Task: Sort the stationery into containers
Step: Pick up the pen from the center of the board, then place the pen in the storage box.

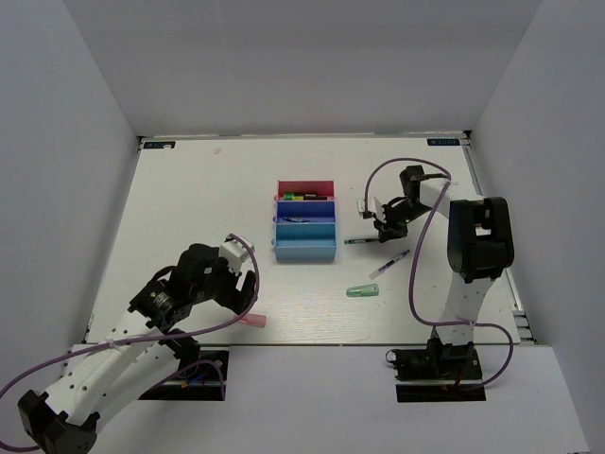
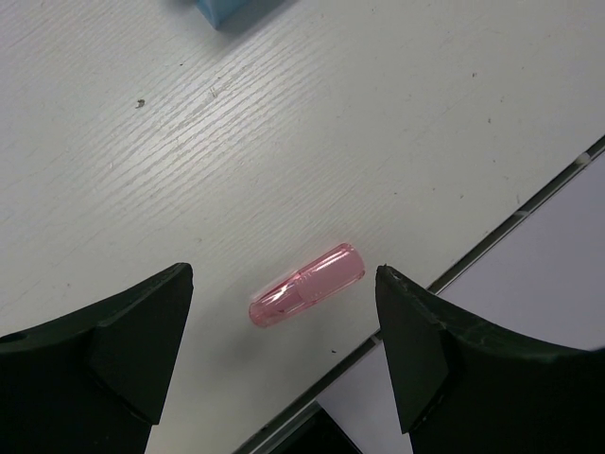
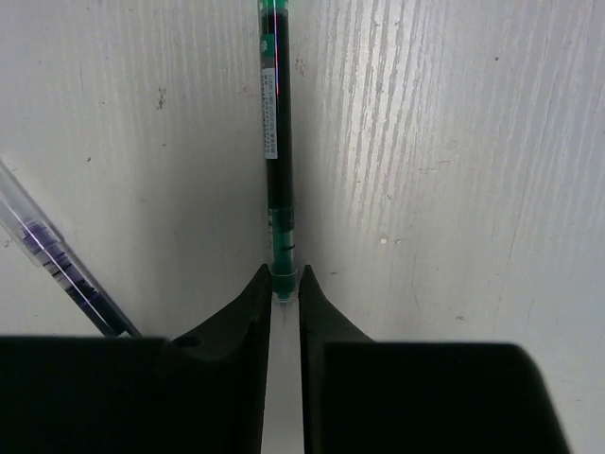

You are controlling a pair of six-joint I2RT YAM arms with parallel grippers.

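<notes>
A pink capsule (image 2: 307, 285) lies on the white table by its front edge, also in the top view (image 1: 256, 322). My left gripper (image 2: 284, 274) hovers over it, open, one finger on each side and neither touching it. My right gripper (image 3: 285, 279) is shut on the tail end of a thin dark-green pen (image 3: 276, 142), which lies flat on the table right of the containers (image 1: 364, 241). The containers sit mid-table in a row: magenta-red (image 1: 304, 185), dark blue (image 1: 304, 210) and light blue (image 1: 304, 248). Highlighters lie in the magenta one.
A second clear-bodied pen (image 3: 57, 260) lies slanted just left of the right fingers, also seen from above (image 1: 389, 263). A mint-green capsule (image 1: 361, 291) rests nearer the front. The table's front edge (image 2: 492, 227) runs close beside the pink capsule.
</notes>
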